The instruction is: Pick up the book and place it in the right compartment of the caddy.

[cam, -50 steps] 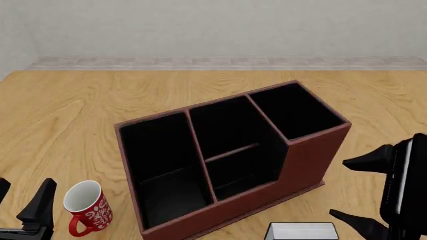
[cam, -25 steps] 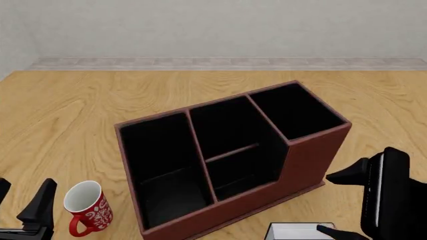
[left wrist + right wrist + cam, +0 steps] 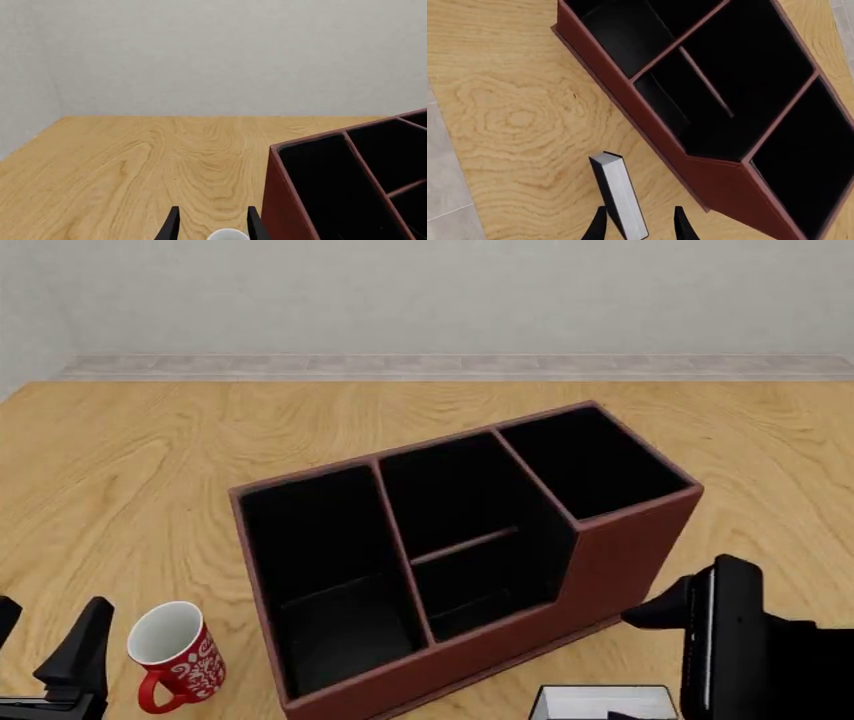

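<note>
The book lies on the table just in front of the caddy, showing a black cover and white page edges. In the right wrist view my right gripper is open, with one finger on each side of the book. In the front view the right gripper sits low by the caddy's front right corner. The right compartment is a squarish black-lined well, also seen close up as the right compartment. My left gripper is open near the front left edge, holding nothing.
A red-and-white patterned mug stands upright beside the left gripper, left of the caddy's long section. Its white rim shows between the left fingertips. The middle section has a crossbar.
The right gripper has moved left and down toward the book, and its fingers now straddle it. The left arm, mug and caddy have not moved.
</note>
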